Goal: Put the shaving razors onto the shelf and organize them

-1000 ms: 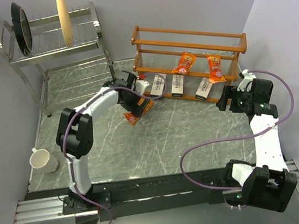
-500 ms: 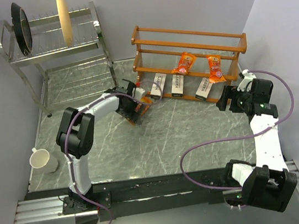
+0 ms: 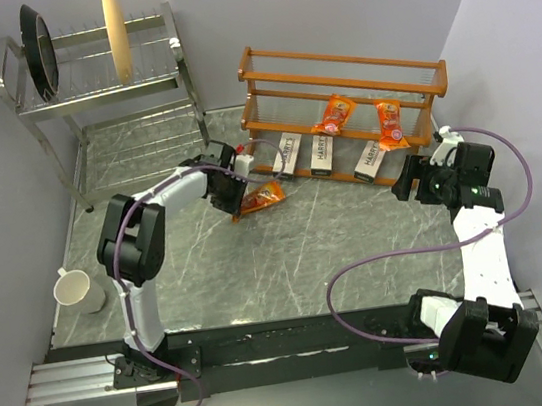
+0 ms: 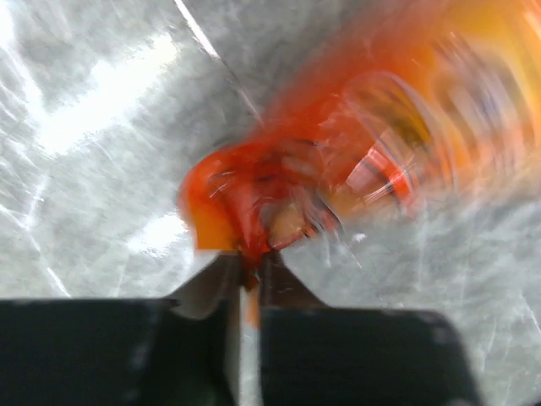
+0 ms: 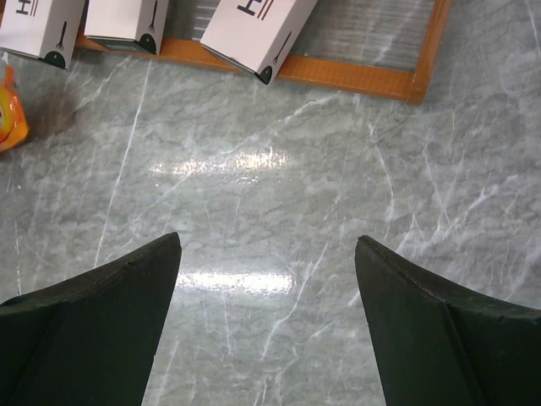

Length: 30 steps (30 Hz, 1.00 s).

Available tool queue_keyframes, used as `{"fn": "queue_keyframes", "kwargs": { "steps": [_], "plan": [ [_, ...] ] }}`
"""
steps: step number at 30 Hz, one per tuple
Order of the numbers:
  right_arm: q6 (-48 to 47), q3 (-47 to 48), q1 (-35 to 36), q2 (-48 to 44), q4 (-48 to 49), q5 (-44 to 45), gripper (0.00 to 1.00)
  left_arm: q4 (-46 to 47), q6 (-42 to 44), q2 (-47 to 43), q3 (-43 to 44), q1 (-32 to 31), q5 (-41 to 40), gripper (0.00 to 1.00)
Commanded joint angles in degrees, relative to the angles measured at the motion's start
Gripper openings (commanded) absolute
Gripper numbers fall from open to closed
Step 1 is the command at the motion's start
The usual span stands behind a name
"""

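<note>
left hand (image 4: 247, 269) pinching orange pack (image 4: 279, 190), right hand (image 5: 266, 244) spread wide near shelf (image 5: 355, 80)

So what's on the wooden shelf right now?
Three Harry's boxes on the bottom tier, two orange packs on the tier above, which covers the boxes' far ends.

Grey table (image 3: 288, 251): dish rack (image 3: 100, 98) back-L, wooden shelf (image 3: 438, 78) back-R, mug (image 3: 73, 289) near-L, orange pack (image 3: 263, 197) mid, contact unclear.
</note>
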Motion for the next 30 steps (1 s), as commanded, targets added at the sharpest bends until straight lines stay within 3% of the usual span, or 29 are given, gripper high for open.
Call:
{"fn": "queue_keyframes", "kwargs": {
  "steps": [1,8,15,22,26,28,29,30],
  "plan": [
    [0.33,1.83,-0.41,-0.56,1.55,-0.17,0.91,3.44,-9.25,-6.05,-5.32,2.08,10.03,0.01],
    [0.34,2.70,-0.41,-0.04,1.29,-0.52,0.91,9.52,-28.30,-17.65,-12.82,3.06,21.04,0.01],
    [0.77,4.46,-0.41,0.14,0.76,-0.69,0.90,8.82,-41.69,-18.54,-4.40,2.79,15.69,0.01],
    [0.24,5.69,1.35,-1.70,-0.47,-5.70,0.90,6.28,-45.73,-13.71,-9.82,1.92,10.60,0.01],
    [-0.01,6.31,7.39,-3.55,0.23,-7.37,0.90,5.75,-49.16,-12.31,-12.21,0.69,8.57,0.01],
    [-1.41,7.18,11.00,-3.55,0.06,-6.06,0.90,6.09,-49.60,-11.52,-10.89,0.25,7.34,0.15],
    [-1.42,7.19,13.54,-3.20,0.15,-5.45,0.90,6.79,-49.52,-11.34,-10.72,0.16,8.03,0.31],
    [-1.34,7.19,14.18,-3.03,0.41,-5.00,0.90,7.06,-49.87,-11.25,-10.54,0.07,8.22,0.35]
  ]
}}
